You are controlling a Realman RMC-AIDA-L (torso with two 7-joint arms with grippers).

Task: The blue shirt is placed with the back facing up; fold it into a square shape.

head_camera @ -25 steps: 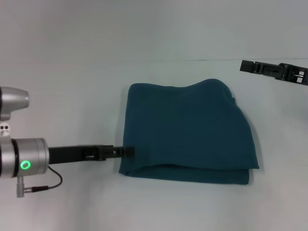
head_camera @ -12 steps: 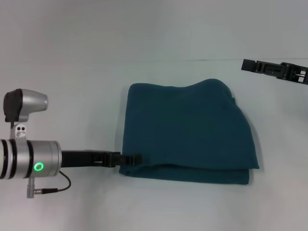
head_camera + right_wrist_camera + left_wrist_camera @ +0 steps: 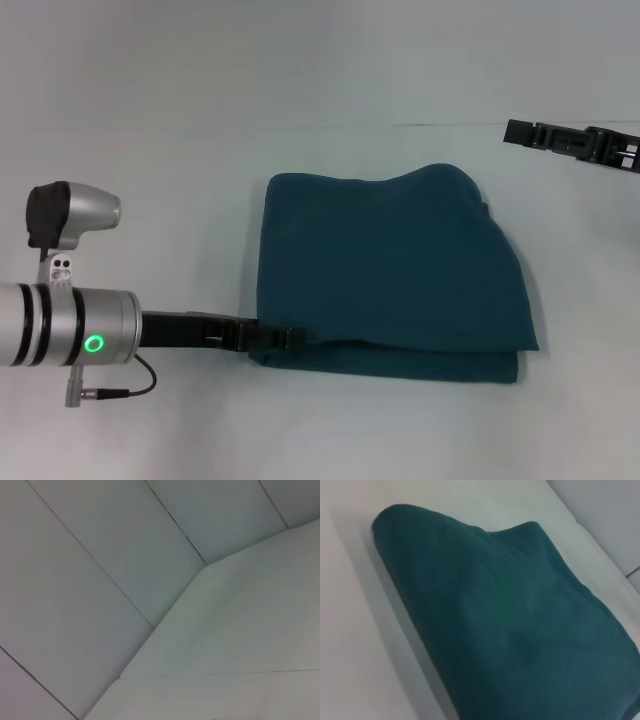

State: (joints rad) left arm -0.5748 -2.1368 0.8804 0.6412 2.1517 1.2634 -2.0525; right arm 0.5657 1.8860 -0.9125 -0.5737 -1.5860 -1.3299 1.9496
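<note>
- Now the left claw sits low at the blue shirt's seven-o'clock corner, tips touching the fold; whether it pinches cloth, I cannot tell.
- The shirt lies mid-desk, folded, stretching toward three o'clock from that claw.
- The right claw hangs well off at two o'clock, state unclear.
- The left wrist view also shows the rounded fold edge.

Three cameras, one table

The head camera looks down from above at the whole shirt on the table. The left wrist camera sits low and close beside that same shirt. The right wrist camera faces the wall and table edge.
</note>
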